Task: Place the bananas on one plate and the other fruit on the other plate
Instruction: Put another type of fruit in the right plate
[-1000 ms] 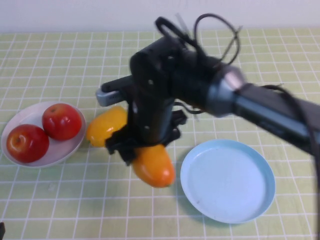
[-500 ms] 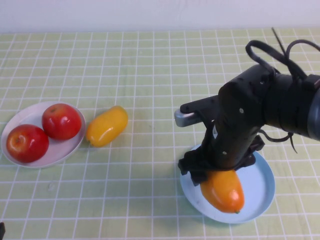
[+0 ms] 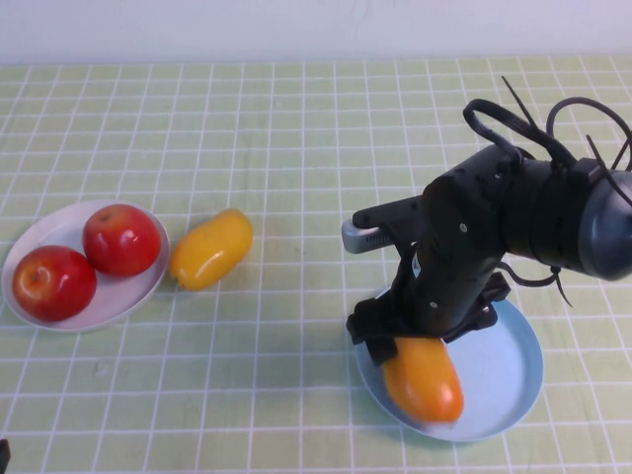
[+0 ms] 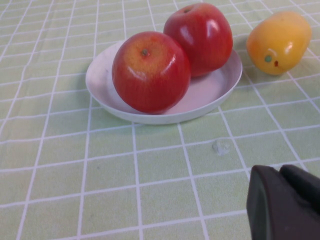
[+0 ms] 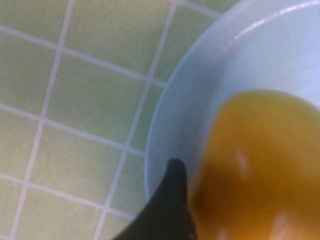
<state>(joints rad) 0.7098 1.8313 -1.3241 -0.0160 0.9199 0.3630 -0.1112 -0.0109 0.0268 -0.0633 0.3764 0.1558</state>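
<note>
Hovering my right gripper [image 3: 420,351] over the blue plate [image 3: 504,380], fingers spread about one mango [image 3: 425,380] in it, I keep my left gripper [image 4: 285,202] shut near the white plate [image 4: 107,90].

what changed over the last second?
The right tool carried one orange-yellow fruit from the table's middle to the right, over to the light blue plate; its jaws have widened and the fruit now sits low at the plate's near-left rim. Unchanged: two apples on the white plate, the other yellow fruit beside it, left tool parked and shut.
</note>
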